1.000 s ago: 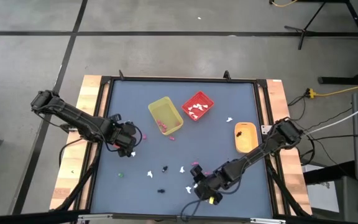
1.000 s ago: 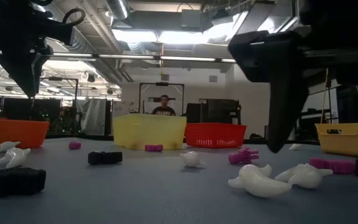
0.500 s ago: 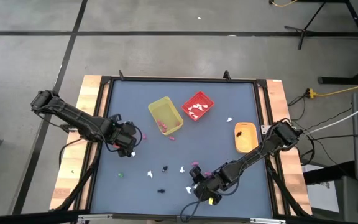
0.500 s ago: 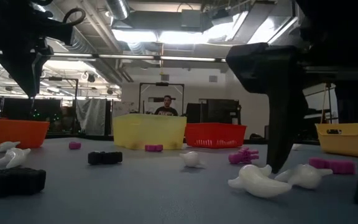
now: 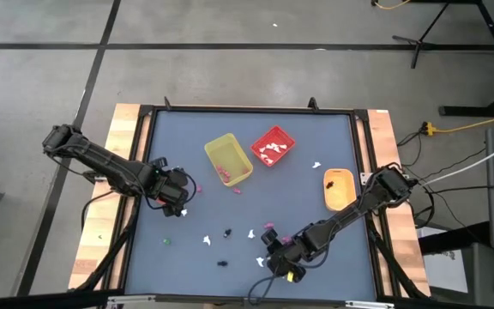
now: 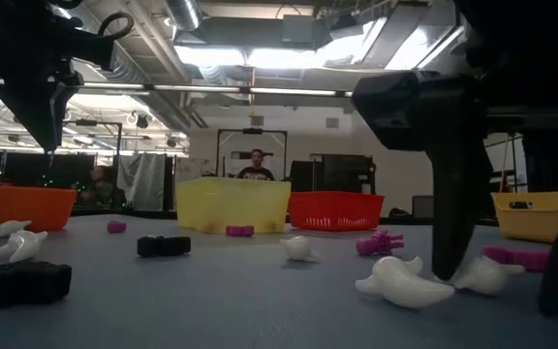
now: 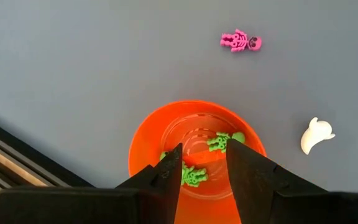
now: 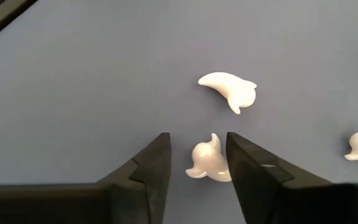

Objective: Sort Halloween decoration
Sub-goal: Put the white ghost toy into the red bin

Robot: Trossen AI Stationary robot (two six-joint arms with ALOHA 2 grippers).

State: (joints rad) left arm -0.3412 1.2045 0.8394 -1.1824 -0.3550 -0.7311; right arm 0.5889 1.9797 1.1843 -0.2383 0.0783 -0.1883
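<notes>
- Since a second ago the right gripper [image 5: 274, 260], near the table's [image 5: 178, 137] 6 o'clock edge, has come down to the surface; its fingers [image 8: 148, 168] have narrowed and now stand on either side of a white ghost trinket [image 8: 208, 163], one finger touching it, not yet clamped.
- The left gripper [image 5: 181, 200], toward 9 o'clock, has not moved; it hovers over the orange bowl [image 7: 143, 140], its fingers [image 7: 169, 174] partly apart and holding nothing.
- The orange bowl holds green trinkets [image 7: 224, 140], at least two; others may be hidden behind the fingers.
- The yellow bin [image 5: 228, 158], just 12 o'clock of centre, has pink pieces at its 6 o'clock end; their number cannot be told.
- The red bin [image 5: 273, 145], just beside it toward 3 o'clock, holds several white pieces.
- The orange tray [image 5: 339, 189], toward 3 o'clock, holds one black piece.
- Loose on the table in the right wrist view: three white ghosts, counting a second [image 8: 229, 89] just beyond the fingers.
- The left wrist view shows one pink skeleton [image 7: 241, 42] and one white ghost [image 7: 316, 134] beyond the bowl.
- The low view shows two black trinkets [image 6: 163, 245].
</notes>
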